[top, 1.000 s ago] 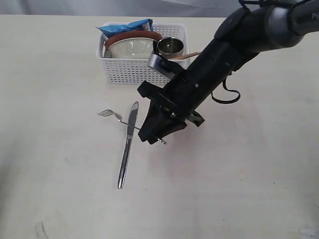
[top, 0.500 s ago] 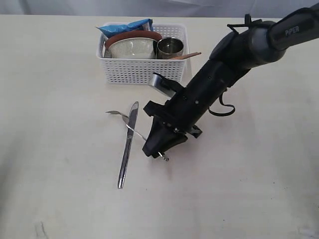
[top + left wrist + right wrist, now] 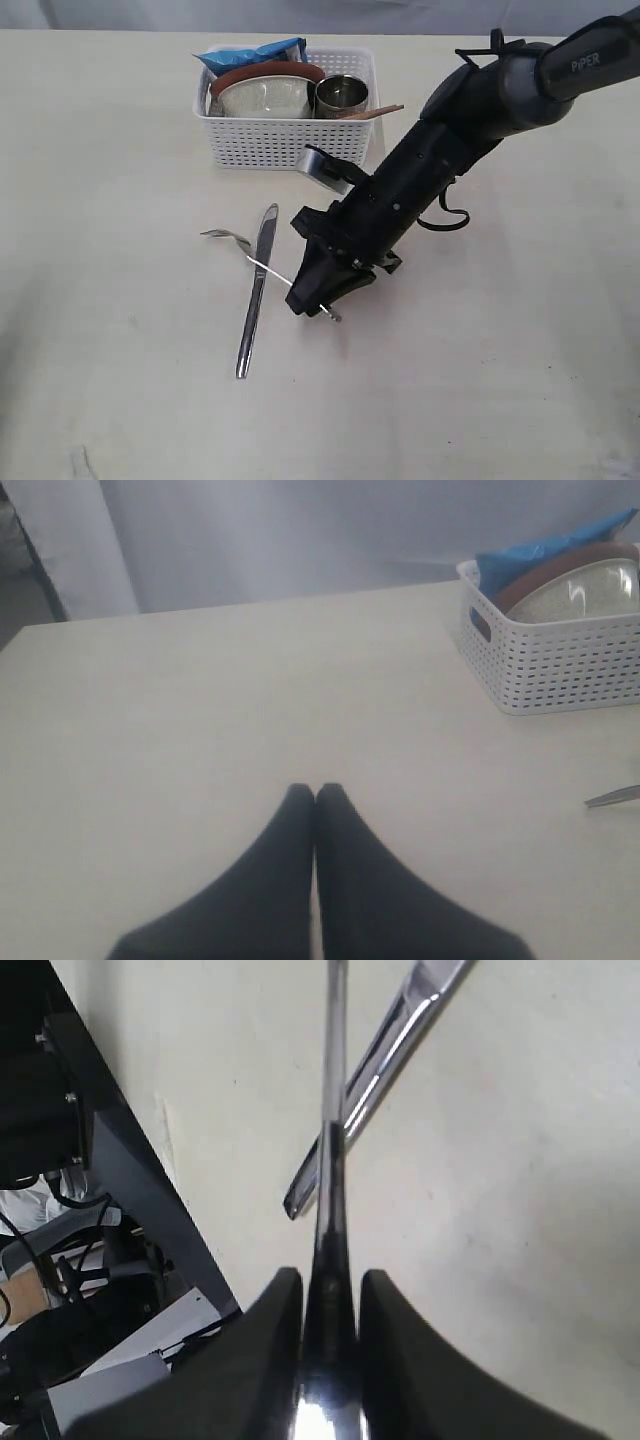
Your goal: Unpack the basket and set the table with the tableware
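My left gripper (image 3: 315,792) hangs clenched on nothing over the left part of the table (image 3: 110,400), well apart from the work. Toward the middle of the tabletop the fork (image 3: 240,244) points its tines left, and its handle runs right and toward the near edge into my right gripper (image 3: 318,302), which grasps that handle end. The shaft crosses over the knife (image 3: 256,300), whose long axis runs from the near edge toward the basket (image 3: 285,145).

I judge the coming move is to open my right gripper and let the fork down where it is, still across the knife. The right arm is nearer.

Out on the tabletop are one fork and one knife. By the far edge stands one basket holding one blue packet (image 3: 250,52), one brown-red plate (image 3: 262,72), one pale bowl (image 3: 265,96), one steel cup (image 3: 342,93) and one brown stick end (image 3: 375,112) I cannot identify.
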Controlling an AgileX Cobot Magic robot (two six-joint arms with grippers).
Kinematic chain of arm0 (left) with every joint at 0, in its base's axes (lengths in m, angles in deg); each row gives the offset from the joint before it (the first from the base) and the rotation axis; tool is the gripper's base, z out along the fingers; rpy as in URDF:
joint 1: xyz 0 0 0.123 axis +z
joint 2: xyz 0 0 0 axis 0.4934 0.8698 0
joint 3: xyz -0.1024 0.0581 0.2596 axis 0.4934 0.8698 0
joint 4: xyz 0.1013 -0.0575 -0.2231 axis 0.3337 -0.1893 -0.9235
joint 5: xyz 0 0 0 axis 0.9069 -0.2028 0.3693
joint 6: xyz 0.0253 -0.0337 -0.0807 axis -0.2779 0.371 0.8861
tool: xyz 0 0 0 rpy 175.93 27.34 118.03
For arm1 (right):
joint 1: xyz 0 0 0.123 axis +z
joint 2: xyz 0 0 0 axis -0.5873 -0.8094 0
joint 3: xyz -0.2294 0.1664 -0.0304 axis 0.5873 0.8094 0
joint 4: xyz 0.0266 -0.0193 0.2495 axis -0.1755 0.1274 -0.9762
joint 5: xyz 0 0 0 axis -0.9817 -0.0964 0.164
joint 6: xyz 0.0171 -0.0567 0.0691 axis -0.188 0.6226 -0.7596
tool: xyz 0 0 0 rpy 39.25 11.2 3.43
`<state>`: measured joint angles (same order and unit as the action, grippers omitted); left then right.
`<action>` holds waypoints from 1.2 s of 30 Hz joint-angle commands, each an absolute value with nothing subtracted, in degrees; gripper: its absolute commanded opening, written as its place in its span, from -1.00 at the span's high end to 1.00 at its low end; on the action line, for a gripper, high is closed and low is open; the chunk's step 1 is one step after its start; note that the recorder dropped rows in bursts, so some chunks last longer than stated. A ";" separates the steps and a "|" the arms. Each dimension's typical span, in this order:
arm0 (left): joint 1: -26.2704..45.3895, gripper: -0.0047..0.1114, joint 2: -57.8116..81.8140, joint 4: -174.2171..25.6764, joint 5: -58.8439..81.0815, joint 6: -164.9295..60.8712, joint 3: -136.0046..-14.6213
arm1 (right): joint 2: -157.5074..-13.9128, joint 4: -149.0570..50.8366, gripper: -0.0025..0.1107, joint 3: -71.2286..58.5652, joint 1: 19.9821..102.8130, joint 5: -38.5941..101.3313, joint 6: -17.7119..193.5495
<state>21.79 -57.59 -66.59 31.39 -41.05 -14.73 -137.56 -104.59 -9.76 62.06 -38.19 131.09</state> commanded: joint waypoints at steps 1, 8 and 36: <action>21.60 0.91 -57.81 -66.61 30.76 -41.12 -14.62 | -137.57 -105.02 0.25 -10.04 61.98 -38.59 132.04; 21.60 0.91 -57.81 -66.61 30.76 -41.12 -14.62 | -137.23 -105.02 0.26 -10.14 61.98 -35.62 131.14; 21.60 0.91 -57.81 -66.61 30.76 -41.12 -14.62 | -128.06 -56.38 0.26 -15.33 87.58 -15.88 108.45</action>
<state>21.79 -57.59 -66.59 31.39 -41.05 -14.73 -127.14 -57.77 -15.23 87.73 -16.86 109.55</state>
